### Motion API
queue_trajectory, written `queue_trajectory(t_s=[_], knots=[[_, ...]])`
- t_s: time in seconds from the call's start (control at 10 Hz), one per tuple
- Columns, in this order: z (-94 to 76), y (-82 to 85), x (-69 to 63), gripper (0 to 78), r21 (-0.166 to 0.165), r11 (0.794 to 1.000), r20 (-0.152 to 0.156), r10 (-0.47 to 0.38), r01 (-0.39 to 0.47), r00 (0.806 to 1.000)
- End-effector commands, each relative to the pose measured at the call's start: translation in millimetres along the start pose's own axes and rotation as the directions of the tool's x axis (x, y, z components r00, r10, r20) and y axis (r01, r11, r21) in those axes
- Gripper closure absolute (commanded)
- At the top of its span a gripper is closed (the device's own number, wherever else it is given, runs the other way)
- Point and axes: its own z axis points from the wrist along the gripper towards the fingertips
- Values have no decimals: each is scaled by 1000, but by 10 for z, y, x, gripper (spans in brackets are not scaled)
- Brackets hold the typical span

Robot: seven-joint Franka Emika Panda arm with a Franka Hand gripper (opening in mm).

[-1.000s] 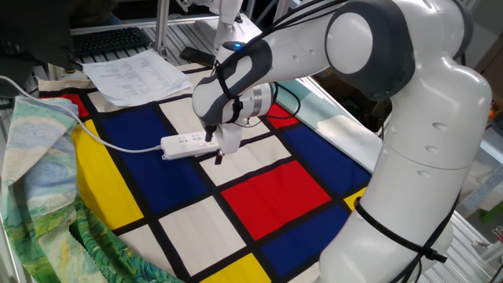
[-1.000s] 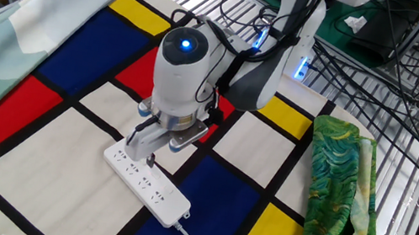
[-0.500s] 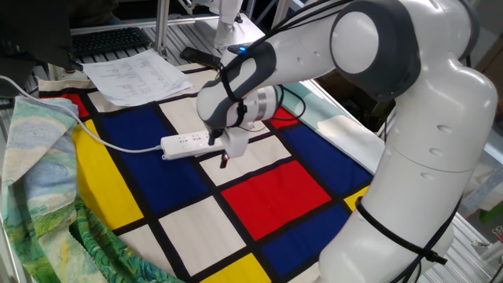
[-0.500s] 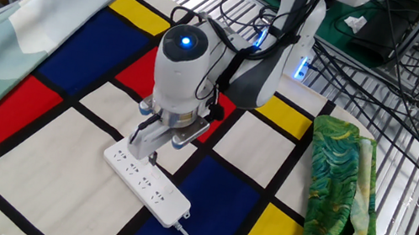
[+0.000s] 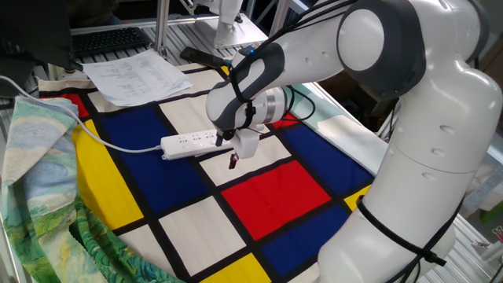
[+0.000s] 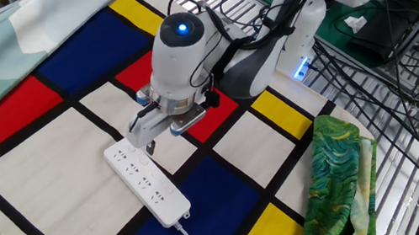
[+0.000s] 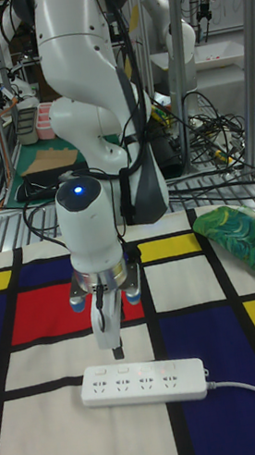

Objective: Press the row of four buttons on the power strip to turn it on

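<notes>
The power strip [image 5: 191, 142] lies flat on the tabletop [image 5: 267, 192], which is covered by a cloth of red, blue, yellow and white blocks with black lines between them; the strip rests mostly on a white block beside a blue one. Its white cable [image 5: 102, 139] runs from one end across the blue and yellow blocks toward a green patterned cloth [image 5: 35, 181] at the tabletop's edge. The row of four buttons [image 7: 136, 367] sits along the top face of the strip, too small to tell how each switch stands. The hand [image 6: 141, 135] hangs above the end of the strip away from the cable, pointing down, with its tip just over that end and apart from the strip in the tall fixed view. I cannot tell whether its fingers are spread or pressed together. A stack of printed papers [image 5: 134, 75] lies at the far corner of the cloth.
</notes>
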Motion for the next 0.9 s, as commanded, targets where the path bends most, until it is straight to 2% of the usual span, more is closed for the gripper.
queue_trajectory(t_s=[0.1, 0.9], knots=[[1, 18, 8, 2, -14, 1000, -2, 1, -1, 1000], [15, 105, 48, 2, -17, 1000, 8, -8, 8, 1000]])
